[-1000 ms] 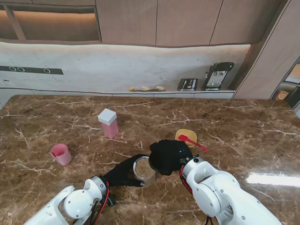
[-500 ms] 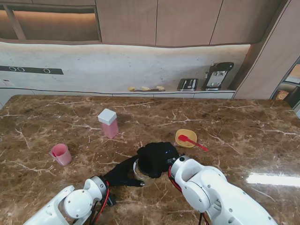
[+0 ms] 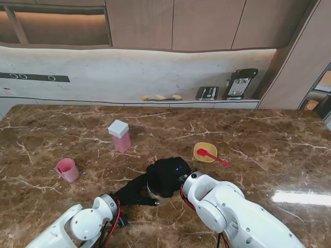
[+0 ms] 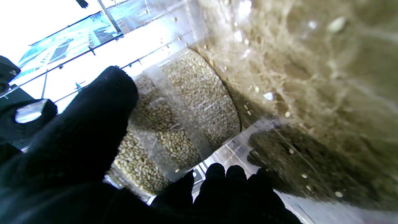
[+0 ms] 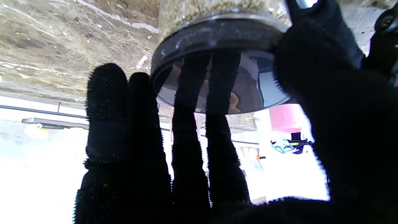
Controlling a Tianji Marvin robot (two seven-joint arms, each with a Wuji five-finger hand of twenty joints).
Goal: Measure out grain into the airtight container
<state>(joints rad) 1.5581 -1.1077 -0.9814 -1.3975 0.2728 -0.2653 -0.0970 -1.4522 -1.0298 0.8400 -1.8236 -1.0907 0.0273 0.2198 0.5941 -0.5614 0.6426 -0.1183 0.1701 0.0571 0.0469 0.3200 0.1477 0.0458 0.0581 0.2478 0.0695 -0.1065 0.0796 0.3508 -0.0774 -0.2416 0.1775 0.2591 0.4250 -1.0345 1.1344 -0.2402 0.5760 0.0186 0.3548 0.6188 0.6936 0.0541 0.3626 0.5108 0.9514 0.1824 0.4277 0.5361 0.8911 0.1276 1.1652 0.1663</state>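
From the stand, the airtight container [image 3: 153,189] is almost wholly hidden: the black-gloved right hand [image 3: 166,176] lies over its top, and only a sliver of its clear wall shows at the near side. It stands on the marble desk [image 3: 269,150] near my edge, around the six o'clock part of the top. The left hand [image 3: 135,190] reaches in from eight o'clock and its fingers close around the container's side. The left wrist view shows the thumb [image 4: 90,124] pressed on the clear wall with the grain [image 4: 199,93] packed behind it, while the other fingertips [image 4: 224,177] curl on the far side; loose grains dot the blurred stone nearby.

The right wrist view shows a dark-rimmed clear lid [image 5: 217,46] seated on the container mouth, with two fingers [image 5: 199,109] laid across it and the thumb at the rim. Whether this hand truly grips the lid or only rests on it I cannot tell.

Elsewhere, a pink canister with a white cap [image 3: 119,135] stands at about ten o'clock, a pink cup [image 3: 68,170] at nine o'clock, and a yellow dish [image 3: 205,151] with a red spoon [image 3: 212,156] at about two o'clock from the container, all well apart from both hands. The forearms cut off the near desk edge.
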